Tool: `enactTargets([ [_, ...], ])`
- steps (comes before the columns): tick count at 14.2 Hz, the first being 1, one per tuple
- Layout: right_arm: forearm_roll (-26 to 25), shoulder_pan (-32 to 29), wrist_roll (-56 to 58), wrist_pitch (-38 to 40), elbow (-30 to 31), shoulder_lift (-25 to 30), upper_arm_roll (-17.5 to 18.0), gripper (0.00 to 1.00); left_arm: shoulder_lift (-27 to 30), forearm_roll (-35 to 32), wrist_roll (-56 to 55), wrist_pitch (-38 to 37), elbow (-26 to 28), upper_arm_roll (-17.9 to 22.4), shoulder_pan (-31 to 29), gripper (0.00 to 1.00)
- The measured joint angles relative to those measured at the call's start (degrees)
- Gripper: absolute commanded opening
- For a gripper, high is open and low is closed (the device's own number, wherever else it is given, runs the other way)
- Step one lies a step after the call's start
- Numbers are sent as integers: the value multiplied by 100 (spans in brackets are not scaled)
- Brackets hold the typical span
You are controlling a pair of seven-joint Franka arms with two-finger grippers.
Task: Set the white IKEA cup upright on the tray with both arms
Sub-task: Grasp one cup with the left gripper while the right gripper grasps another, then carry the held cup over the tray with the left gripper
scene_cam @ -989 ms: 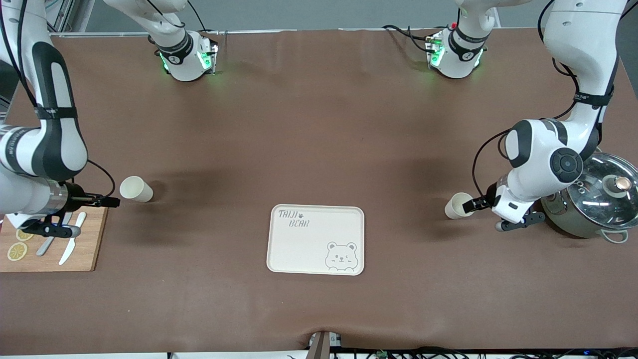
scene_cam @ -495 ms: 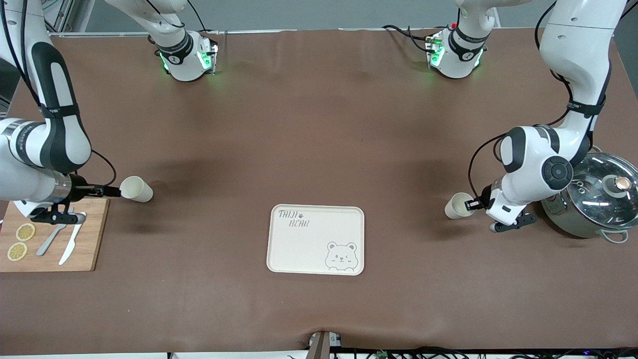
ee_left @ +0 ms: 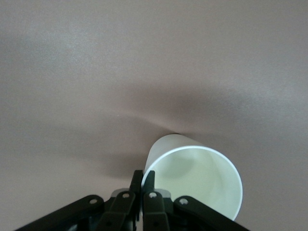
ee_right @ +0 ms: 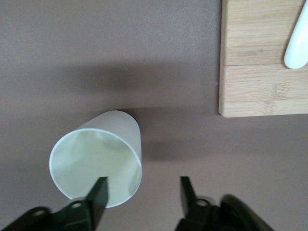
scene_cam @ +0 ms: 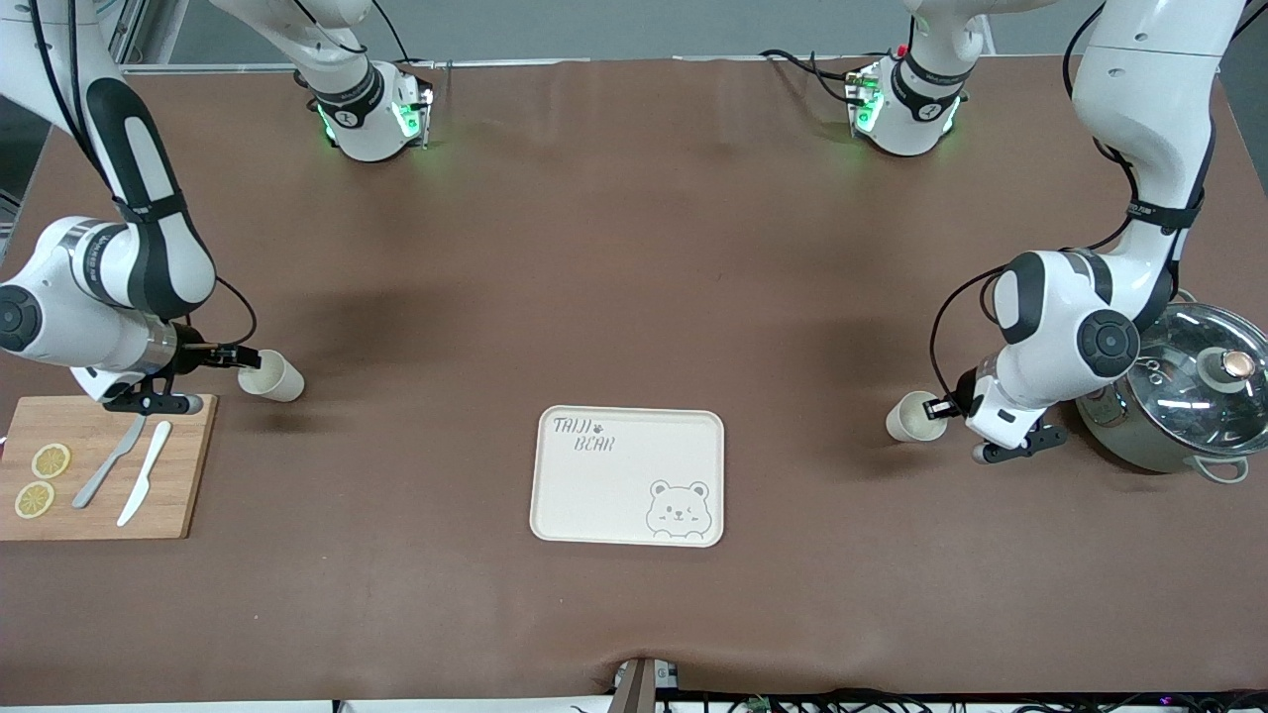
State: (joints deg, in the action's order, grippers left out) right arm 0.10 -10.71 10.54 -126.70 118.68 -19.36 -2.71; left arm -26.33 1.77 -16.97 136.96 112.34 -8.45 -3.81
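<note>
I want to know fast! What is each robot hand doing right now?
Left tool: shut, pinching the rim of the cup near the pot.
Right tool: open, one finger inside the cup near the wooden board, not gripping yet.

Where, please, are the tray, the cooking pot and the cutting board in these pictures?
tray (scene_cam: 594, 490): front view, bare middle of its floor.
cooking pot (scene_cam: 1179, 396): front view, its glass lid.
cutting board (scene_cam: 183, 475): front view, bare wood.

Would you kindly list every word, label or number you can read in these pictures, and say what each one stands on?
"TAIJI BEAR": grey lettering on the cream tray, with a bear face drawn at another corner.
Small dark marks on the left arm band and on the bases' collars: too small to read.
Cups, cutting board, pot: no text visible.
</note>
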Motion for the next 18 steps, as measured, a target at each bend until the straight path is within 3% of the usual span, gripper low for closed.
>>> enactTargets([
  [3, 0, -8, 0, -251, 38, 0, -5, 12, 24, 0, -102, -33, -188, -52, 9, 0],
  [4, 0, -11, 0, -331, 59, -2, -8, 1, 38, 1, -236, -104, -282, -82, 27, 0],
  [14, 8, -7, -44, -370, 55, 4, 0, 0, -242, 5, -2590, -665, -1530, -244, 1013, 0],
  [18, 14, 48, -228, 504, -507, 77, 41, 0, -732, 6, -3789, -666, -2298, -253, 1537, 0],
])
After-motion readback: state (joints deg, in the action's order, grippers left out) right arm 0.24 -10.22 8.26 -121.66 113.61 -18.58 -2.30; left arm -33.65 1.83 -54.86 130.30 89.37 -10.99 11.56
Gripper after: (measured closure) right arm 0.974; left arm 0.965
